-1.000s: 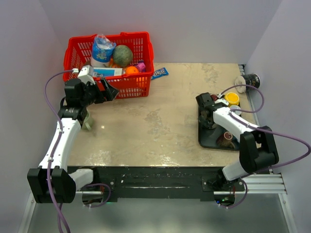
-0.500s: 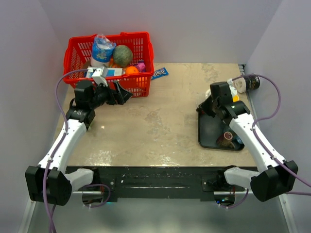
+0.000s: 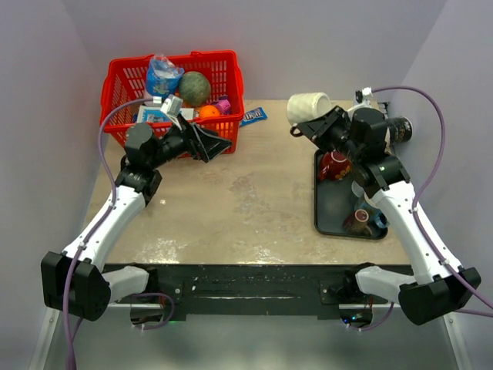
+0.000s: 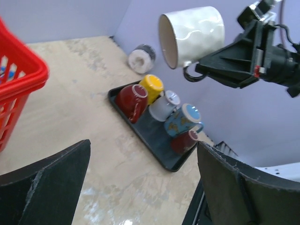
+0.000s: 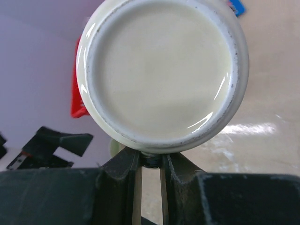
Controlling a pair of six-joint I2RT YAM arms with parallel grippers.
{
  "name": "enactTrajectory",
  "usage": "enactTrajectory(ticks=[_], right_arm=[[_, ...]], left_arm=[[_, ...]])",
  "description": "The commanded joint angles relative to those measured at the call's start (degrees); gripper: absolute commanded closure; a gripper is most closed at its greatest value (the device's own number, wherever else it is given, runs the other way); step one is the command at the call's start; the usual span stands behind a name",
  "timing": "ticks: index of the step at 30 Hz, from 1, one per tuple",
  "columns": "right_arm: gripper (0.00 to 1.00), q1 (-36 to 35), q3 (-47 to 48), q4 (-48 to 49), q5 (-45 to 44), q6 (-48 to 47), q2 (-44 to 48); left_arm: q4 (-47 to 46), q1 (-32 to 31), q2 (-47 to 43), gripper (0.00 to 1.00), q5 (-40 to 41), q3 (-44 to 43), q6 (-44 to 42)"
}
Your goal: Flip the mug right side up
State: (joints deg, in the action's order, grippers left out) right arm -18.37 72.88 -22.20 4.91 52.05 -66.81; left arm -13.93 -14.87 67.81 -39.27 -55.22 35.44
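Note:
A cream-white mug hangs in the air above the table's back right, lying on its side. Its mouth faces the left arm in the left wrist view, mug, and its base fills the right wrist view, mug. My right gripper is shut on the mug's handle, which sits pinched between the fingers. My left gripper is raised beside the basket, open and holding nothing, pointing toward the mug.
A black tray at the right holds several mugs, among them a red one and a yellow one. A red basket of groceries stands back left. A dark roll lies by the right wall.
The right arm has lifted the cream mug off the tray area and swung it up and to the left. The left arm has risen and turned its open gripper toward the right.

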Motion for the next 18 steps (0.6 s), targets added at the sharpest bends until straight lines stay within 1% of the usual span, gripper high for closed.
enactTrajectory(ticks=[1,2,5,8,11,13,18], right_arm=[[1.00,-0.7,3.6,22.6,11.7,-1.4,2.8],[1.00,-0.9,3.9,24.6,12.8,-1.3,2.5],[1.00,-1.8,4.9,30.2,16.8,-0.4,1.3],[1.00,-3.2,4.9,36.2,19.8,1.0,0.5],[1.00,-4.3,4.8,40.2,22.5,2.4,-0.3],[1.00,-5.0,4.7,41.7,23.6,3.0,-0.6],[1.00,-6.5,4.8,43.8,26.1,2.9,-1.3]], left_arm=[[-18.0,-2.2,1.9,0.01,-5.6,-3.0,10.2],[-21.3,-2.6,2.2,0.01,-5.9,-3.3,12.4],[-25.2,-4.8,3.8,0.01,-6.1,-4.5,14.3],[-22.9,-6.8,5.5,0.01,-3.3,-7.0,12.6],[-25.0,-8.5,6.9,0.01,-0.9,-8.0,13.8],[-26.7,-9.3,7.3,0.01,0.6,-8.1,14.9],[-32.8,-11.0,9.3,0.01,0.4,-8.8,19.9]])
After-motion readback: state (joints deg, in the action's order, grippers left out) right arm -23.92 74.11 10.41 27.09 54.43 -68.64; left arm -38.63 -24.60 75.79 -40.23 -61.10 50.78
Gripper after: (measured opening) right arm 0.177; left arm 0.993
